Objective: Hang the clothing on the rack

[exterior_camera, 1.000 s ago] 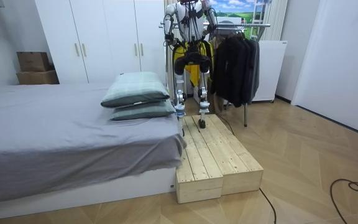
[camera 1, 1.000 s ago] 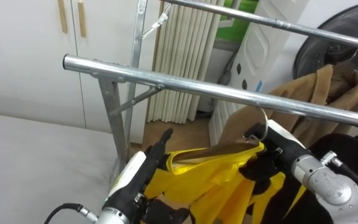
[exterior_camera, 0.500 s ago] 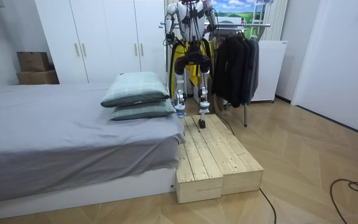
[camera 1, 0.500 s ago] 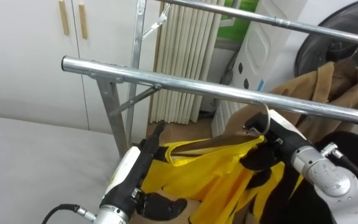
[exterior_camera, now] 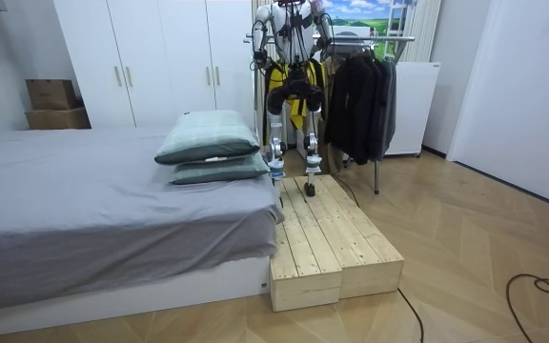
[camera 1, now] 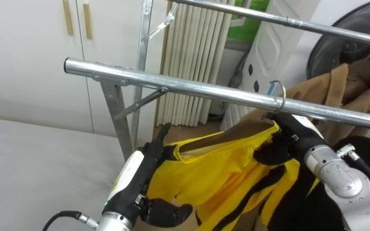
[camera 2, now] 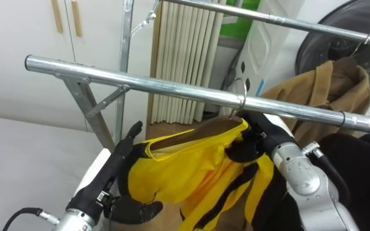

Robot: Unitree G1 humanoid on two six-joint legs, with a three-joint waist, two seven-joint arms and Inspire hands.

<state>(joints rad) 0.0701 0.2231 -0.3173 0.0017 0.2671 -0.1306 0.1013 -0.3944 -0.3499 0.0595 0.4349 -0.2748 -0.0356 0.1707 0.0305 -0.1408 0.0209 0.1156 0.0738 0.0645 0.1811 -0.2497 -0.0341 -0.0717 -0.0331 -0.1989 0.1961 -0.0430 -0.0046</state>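
A yellow garment with black stripes (camera 1: pixel 227 176) hangs from a wooden hanger whose metal hook (camera 1: pixel 279 91) curves over the near steel rail (camera 1: pixel 185 85). Whether the hook bears on the rail I cannot tell. My right hand (camera 1: pixel 291 138) is shut on the hanger's neck just under the rail. At the garment's left shoulder my left hand (camera 1: pixel 148 168) lies open, its straight fingers against the cloth and its thumb under the hem. In the room view I stand on a wooden platform (exterior_camera: pixel 327 238) facing the clothes rack (exterior_camera: pixel 375 40), with the yellow garment (exterior_camera: pixel 276 88) before me.
A brown coat (camera 1: pixel 342 86) and black clothes (camera 1: pixel 368 157) hang to the right. A second rail (camera 1: pixel 268 17), with the coat on it, runs higher behind. The grey bed (camera 1: pixel 37 160) lies at my left, with white wardrobe doors (camera 1: pixel 31 51) behind it.
My right hand has raised the hanger, and the hook has gone from below the rail up to and over it. The garment rose with it. The left hand has hardly moved.
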